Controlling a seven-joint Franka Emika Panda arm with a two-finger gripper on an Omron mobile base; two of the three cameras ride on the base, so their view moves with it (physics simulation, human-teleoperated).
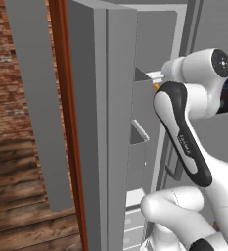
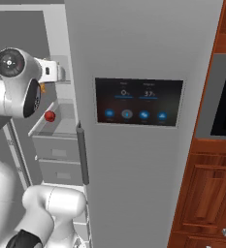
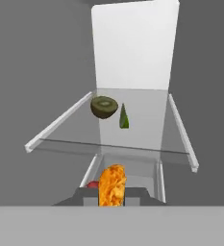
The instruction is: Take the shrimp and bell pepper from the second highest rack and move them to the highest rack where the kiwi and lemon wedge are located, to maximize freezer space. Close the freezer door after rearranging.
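Observation:
My gripper point(image 3: 112, 196) is shut on the shrimp point(image 3: 112, 184), an orange curled piece held just in front of the open freezer. The highest rack point(image 3: 114, 146), a thin translucent shelf, lies ahead and slightly above, carrying a halved kiwi point(image 3: 104, 106) and a green lemon wedge point(image 3: 124, 116). Below it sits the second highest rack point(image 3: 132, 167), a grey bin, with the red bell pepper point(image 3: 92, 184) at its left. From the right base the bell pepper point(image 2: 49, 116) shows in that bin point(image 2: 56, 127), and the shrimp point(image 2: 42, 88) peeks orange under the hand. The freezer door point(image 1: 88, 127) stands open.
The fridge door with a black touch panel point(image 2: 138, 101) is closed to the right, its bar handle point(image 2: 81, 152) beside the freezer opening. Grey drawers point(image 2: 58, 154) sit under the bin. Wooden cabinets point(image 2: 206, 193) stand far right, a brick wall point(image 1: 12, 88) far left.

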